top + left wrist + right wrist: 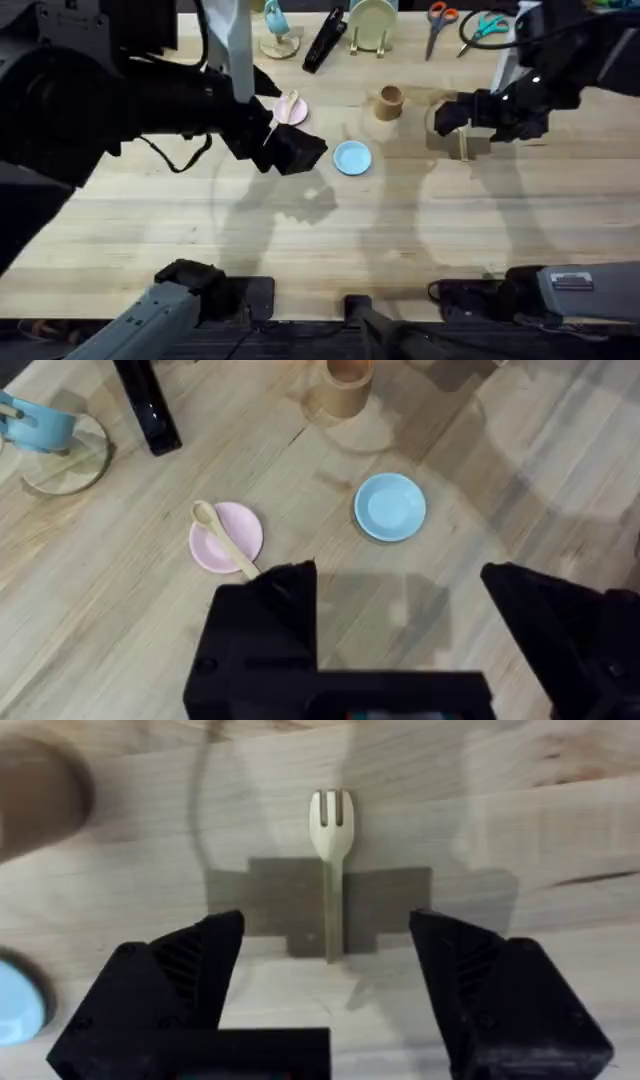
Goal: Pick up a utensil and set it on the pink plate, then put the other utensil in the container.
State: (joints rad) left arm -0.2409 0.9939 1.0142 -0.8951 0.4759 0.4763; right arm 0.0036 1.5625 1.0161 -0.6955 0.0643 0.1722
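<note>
Under the right gripper [325, 990], whose 2 fingers hang spread and empty, the fork [331, 850] lies flat on the table [520, 830]: pale wood, slim handle, short prongs. It looks light and stiff; mid-handle seems the best hold. Left gripper [400, 625] is released too, the spoon [224, 539] resting across the pink plate [212, 546].

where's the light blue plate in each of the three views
Overhead: the light-blue plate lies on the table near the middle, below and left of the tan cup and right of the pink plate.
Left wrist: it sits right of centre, with the pink plate to its left and the cup at the top edge.
Right wrist: a sliver of it shows at the lower left edge.
Shared landmark: the tan cup, blurred at upper left in the right wrist view.
</note>
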